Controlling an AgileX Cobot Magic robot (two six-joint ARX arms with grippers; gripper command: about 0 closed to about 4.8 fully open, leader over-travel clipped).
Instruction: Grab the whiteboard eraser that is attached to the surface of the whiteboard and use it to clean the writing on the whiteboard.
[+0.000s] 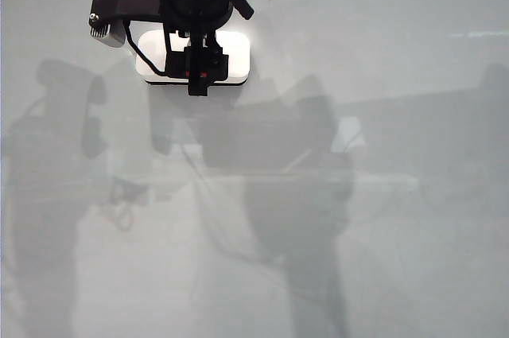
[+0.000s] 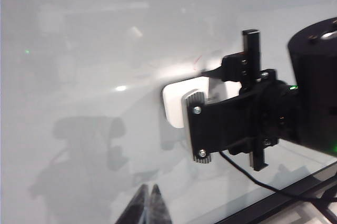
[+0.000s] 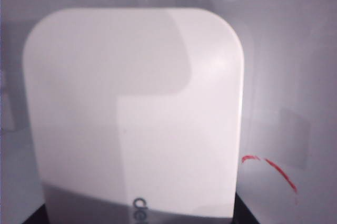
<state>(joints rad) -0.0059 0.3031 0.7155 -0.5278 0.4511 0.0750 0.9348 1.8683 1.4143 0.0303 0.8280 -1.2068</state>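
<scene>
The whiteboard eraser (image 1: 231,56) lies flat against the whiteboard (image 1: 398,195) near the top of the exterior view. The right gripper (image 1: 196,75) sits directly over it; its jaws grip it. A red mark (image 3: 271,168) lies just beside the eraser. The left gripper's fingertips (image 2: 149,205) hang close together, well apart from it

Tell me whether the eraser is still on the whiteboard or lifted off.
On: the whiteboard eraser lies flat against the whiteboard, with the right claw over it.
</scene>
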